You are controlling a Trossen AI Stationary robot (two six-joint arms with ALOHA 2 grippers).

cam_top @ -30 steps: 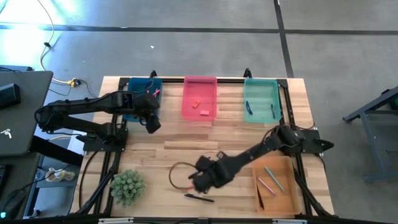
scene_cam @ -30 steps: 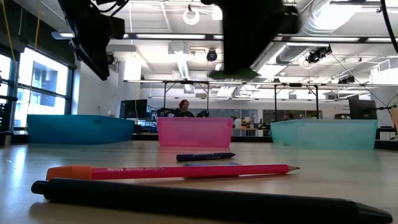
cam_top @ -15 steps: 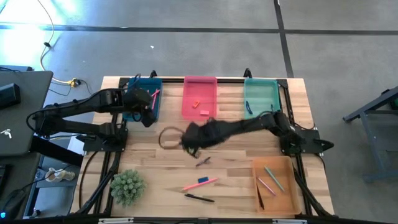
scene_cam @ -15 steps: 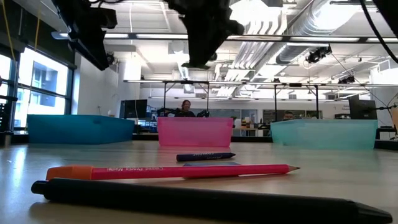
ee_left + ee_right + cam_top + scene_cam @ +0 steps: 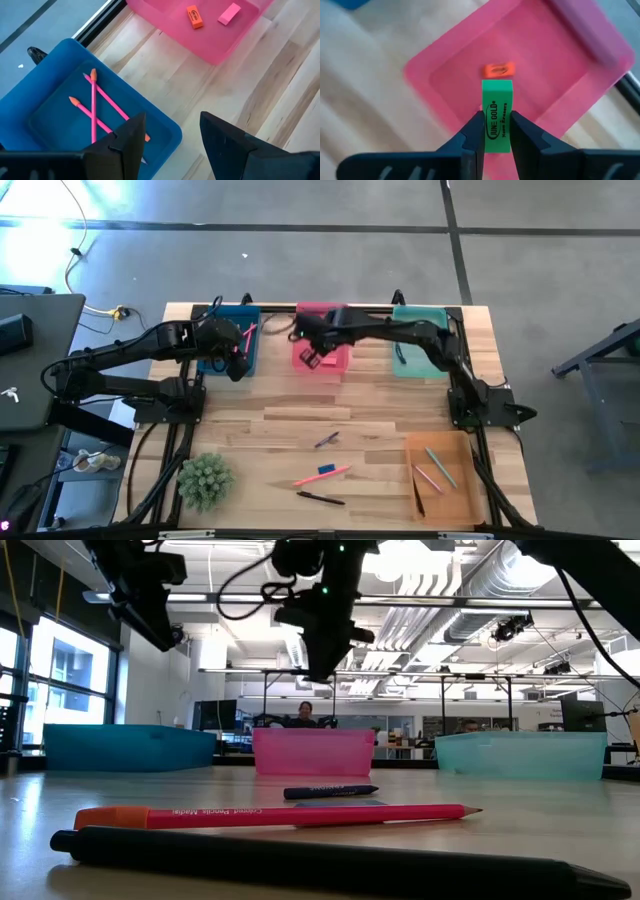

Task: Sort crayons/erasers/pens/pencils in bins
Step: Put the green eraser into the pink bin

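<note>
My right gripper (image 5: 313, 357) hangs over the pink bin (image 5: 322, 365), shut on a green eraser (image 5: 497, 100). An orange eraser (image 5: 498, 70) lies on the floor of the pink bin (image 5: 555, 75) beneath it. My left gripper (image 5: 172, 127) stands open, with nothing between its fingers, over the near right corner of the blue bin (image 5: 45, 115). Three pink pencils (image 5: 93, 107) lie crossed in that bin. From the left wrist, the pink bin (image 5: 215, 47) shows an orange eraser (image 5: 195, 16) and a pink eraser (image 5: 229, 13). My right gripper pinches the green eraser between its two fingers (image 5: 472, 132), on the two narrow sides near one end (image 5: 496, 140). The fingers slant steeply down from above. The rest of the eraser sticks out past the fingertips toward the bin, lifted clear, printed face toward the wrist camera.
A teal bin (image 5: 420, 340) stands at the far right and an orange bin (image 5: 440, 475) with thin sticks at the near right. A dark crayon (image 5: 326, 439), a pink pencil (image 5: 322, 475), a blue eraser (image 5: 326, 469) and a black pen (image 5: 320, 498) lie at the near middle. A green plant (image 5: 205, 480) sits near left.
My right gripper has swept from the near middle of the table to the far edge, rising a little, and now hangs over the pink bin with the green eraser still held. My left gripper has drawn back slightly toward the far edge.
</note>
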